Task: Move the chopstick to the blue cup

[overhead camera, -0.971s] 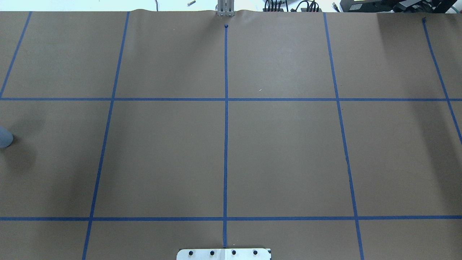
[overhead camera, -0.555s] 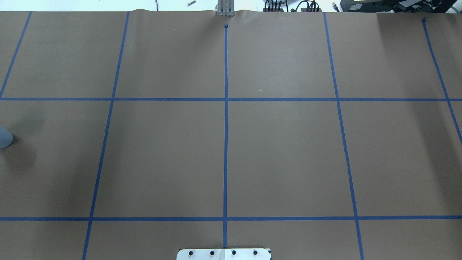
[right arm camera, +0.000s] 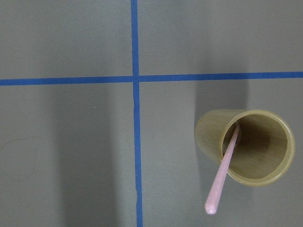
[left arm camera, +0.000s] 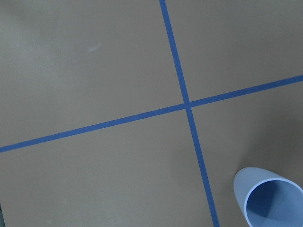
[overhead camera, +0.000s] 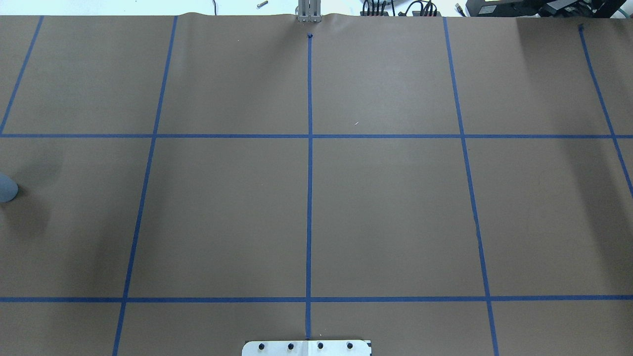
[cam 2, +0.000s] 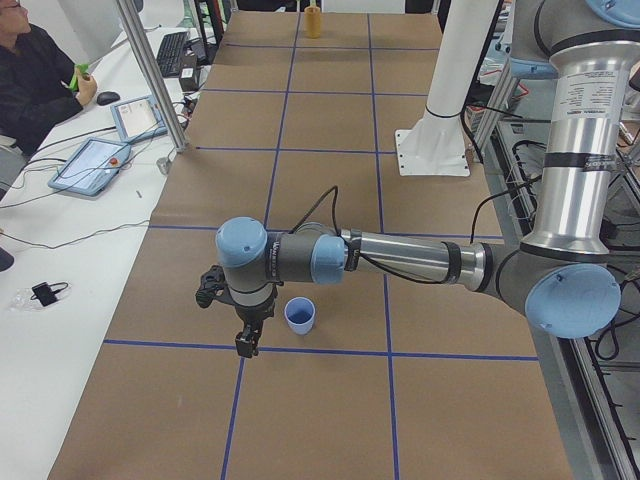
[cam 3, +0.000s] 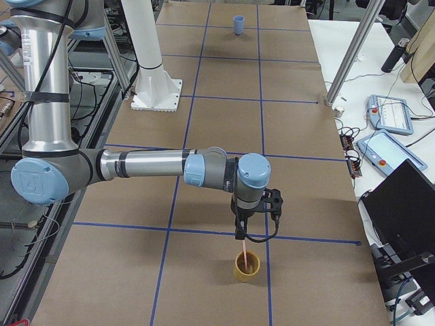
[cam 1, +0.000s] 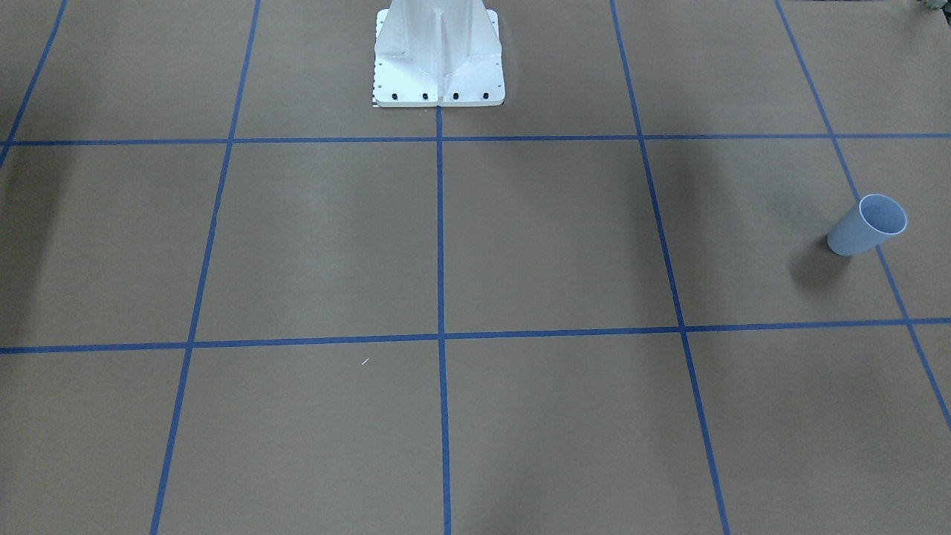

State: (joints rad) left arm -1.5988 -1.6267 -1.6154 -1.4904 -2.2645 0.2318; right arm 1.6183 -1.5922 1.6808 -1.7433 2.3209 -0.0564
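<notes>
The pale-blue cup (cam 1: pixel 869 227) stands upright on the brown table near the robot's left end; it also shows in the overhead view (overhead camera: pixel 6 188), the left view (cam 2: pixel 299 315) and the left wrist view (left arm camera: pixel 272 201). The pink chopstick (right arm camera: pixel 222 172) leans inside a yellow cup (right arm camera: pixel 246 146) near the table's right end, also seen in the right view (cam 3: pixel 242 252). My left gripper (cam 2: pixel 243 342) hangs high beside the blue cup. My right gripper (cam 3: pixel 239 232) hangs just above the chopstick's top. I cannot tell whether either is open or shut.
The white robot pedestal (cam 1: pixel 438 52) stands at the table's middle edge. A white side table with tablets (cam 2: pixel 90 165) and an operator (cam 2: pixel 30 70) flanks the far side. Aluminium posts (cam 3: pixel 343 61) stand at that edge. Blue tape lines grid the brown paper.
</notes>
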